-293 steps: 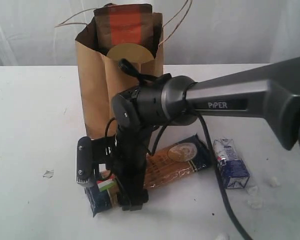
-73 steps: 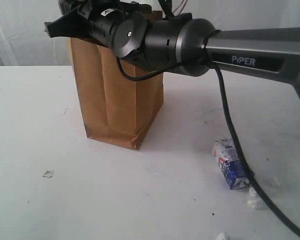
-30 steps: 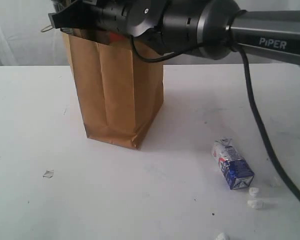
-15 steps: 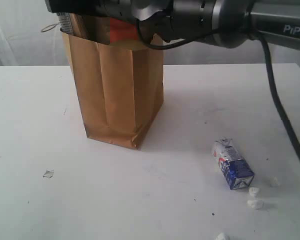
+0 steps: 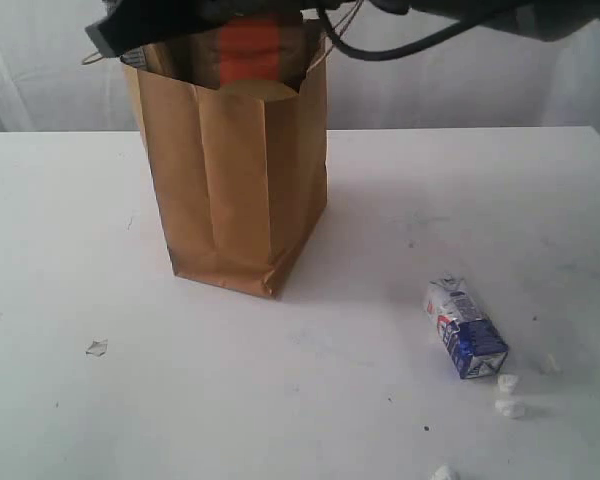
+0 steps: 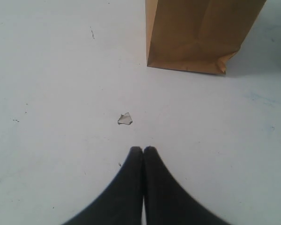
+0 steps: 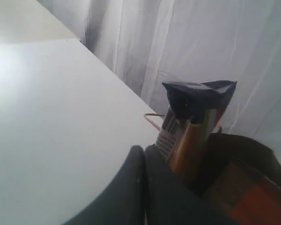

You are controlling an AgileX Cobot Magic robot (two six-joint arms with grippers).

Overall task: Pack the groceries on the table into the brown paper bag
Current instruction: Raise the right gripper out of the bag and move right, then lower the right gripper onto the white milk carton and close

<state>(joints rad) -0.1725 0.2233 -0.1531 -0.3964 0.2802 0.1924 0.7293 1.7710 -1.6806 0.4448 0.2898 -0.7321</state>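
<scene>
Right wrist view: blue-ended spaghetti packet (image 7: 199, 101) in brown paper bag (image 7: 236, 145), seemingly beside clenched right gripper (image 7: 143, 150).

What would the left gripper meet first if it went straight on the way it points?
Most likely the paper bag farther on, beyond the small white scrap. Height above the table is unclear.
</scene>
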